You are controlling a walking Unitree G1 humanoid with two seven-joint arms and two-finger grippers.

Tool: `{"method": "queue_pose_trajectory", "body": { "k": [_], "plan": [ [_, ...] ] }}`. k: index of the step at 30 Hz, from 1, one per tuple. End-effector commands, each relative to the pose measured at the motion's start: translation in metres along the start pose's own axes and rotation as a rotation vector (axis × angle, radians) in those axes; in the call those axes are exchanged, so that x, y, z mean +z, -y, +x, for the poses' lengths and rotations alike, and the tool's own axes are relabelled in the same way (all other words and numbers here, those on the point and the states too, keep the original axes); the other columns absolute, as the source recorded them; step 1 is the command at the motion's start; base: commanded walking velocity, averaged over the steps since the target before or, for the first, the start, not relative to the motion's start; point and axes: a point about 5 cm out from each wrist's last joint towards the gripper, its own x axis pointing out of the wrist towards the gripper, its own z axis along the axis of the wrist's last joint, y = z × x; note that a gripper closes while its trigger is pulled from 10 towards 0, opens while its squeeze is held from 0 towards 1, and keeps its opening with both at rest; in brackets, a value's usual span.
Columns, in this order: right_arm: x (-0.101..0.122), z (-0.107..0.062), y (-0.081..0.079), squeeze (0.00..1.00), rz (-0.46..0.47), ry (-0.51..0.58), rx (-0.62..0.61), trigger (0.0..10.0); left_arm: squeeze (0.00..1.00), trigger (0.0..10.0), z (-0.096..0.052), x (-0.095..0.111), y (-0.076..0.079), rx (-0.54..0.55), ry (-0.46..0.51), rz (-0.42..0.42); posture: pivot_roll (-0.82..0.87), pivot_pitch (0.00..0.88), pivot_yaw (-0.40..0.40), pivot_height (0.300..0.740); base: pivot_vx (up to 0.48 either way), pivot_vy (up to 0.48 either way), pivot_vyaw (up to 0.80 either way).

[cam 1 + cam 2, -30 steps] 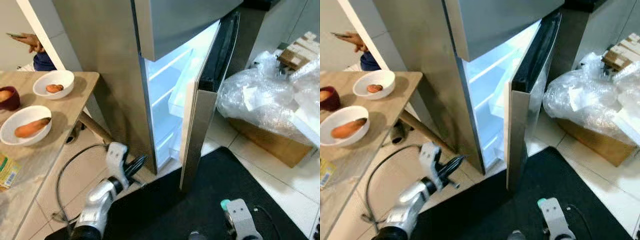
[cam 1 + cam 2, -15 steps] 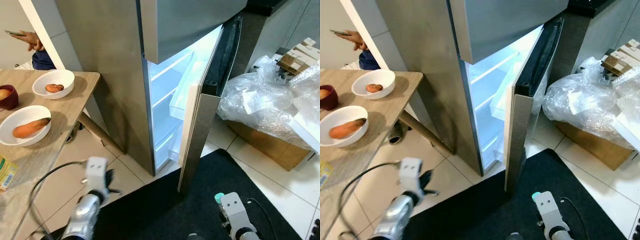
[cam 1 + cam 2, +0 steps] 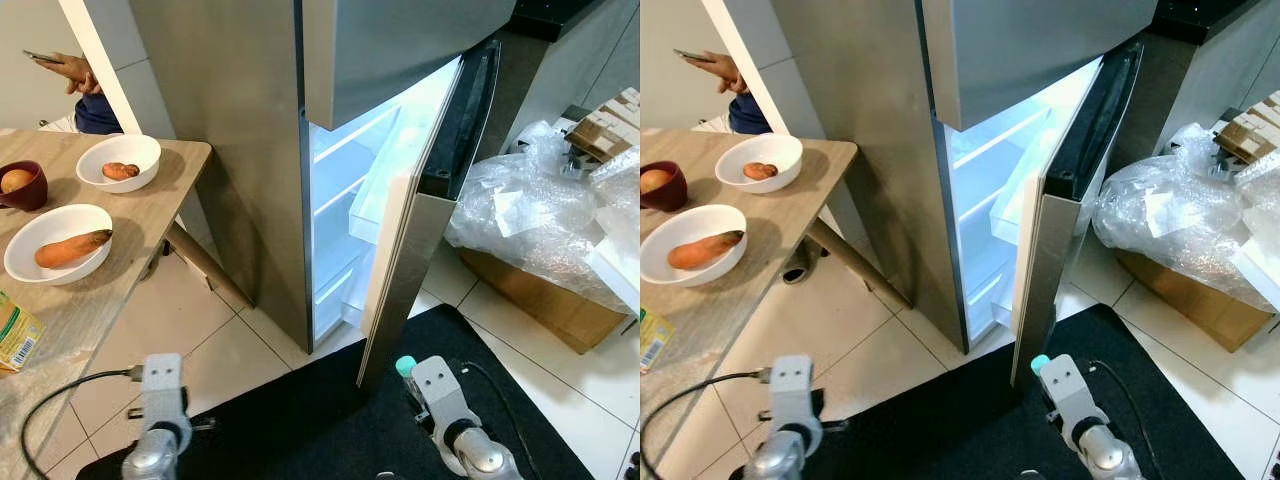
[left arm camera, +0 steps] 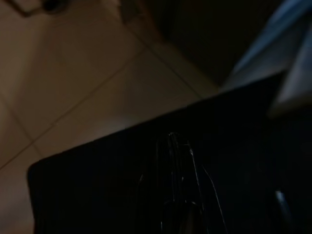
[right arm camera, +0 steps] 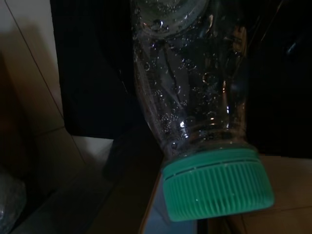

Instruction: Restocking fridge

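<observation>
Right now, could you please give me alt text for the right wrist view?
A clear plastic bottle with a green cap, beaded with bubbles, hangs cap-end toward pale floor tiles and a black mat, in dim light.

Left arm (image 3: 155,440) low at the robot's left, silver forearm rising to a boxy grey wrist unit with a black cable running off it; in the wrist view the left gripper (image 4: 176,161) shows 2 black fingers lying together, pointing along the dark mat. Right arm (image 3: 450,425) low at the robot's right, wrist unit tipped toward the fridge door's foot; right gripper clamped on a clear bottle (image 5: 195,83) with its green cap (image 5: 217,183) pointing away from the wrist.
</observation>
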Motion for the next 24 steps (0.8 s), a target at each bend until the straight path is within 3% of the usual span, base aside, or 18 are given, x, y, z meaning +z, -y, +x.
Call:
{"method": "queue_pose_trajectory", "body": {
  "k": [1, 6, 12, 24],
  "plan": [
    [-0.015, -0.004, -0.005, 0.00, 0.002, -0.091, -0.014, 10.0, 0.00, 10.0, -0.004, -0.013, 0.003, -0.007, -0.039, 0.003, -0.12, 0.114, 0.041, 0.740, 0.000, 0.000, 0.00],
    [-0.025, -0.006, -0.008, 0.00, 0.031, -0.168, -0.063, 10.0, 0.00, 10.0, -0.009, -0.029, 0.009, -0.051, -0.105, 0.015, -0.12, 0.086, 0.036, 0.740, 0.000, 0.000, 0.00],
    [-0.024, -0.004, -0.006, 0.00, 0.035, -0.191, -0.101, 10.0, 0.00, 10.0, -0.018, -0.050, 0.005, 0.000, -0.199, 0.017, -0.10, 0.058, 0.020, 0.740, 0.000, 0.000, 0.00],
    [-0.010, 0.006, 0.003, 0.00, 0.046, -0.179, -0.149, 10.0, 0.00, 10.0, -0.020, -0.054, 0.005, 0.046, -0.207, -0.031, -0.10, 0.011, 0.009, 0.740, 0.000, 0.000, 0.00]
  ]
}}
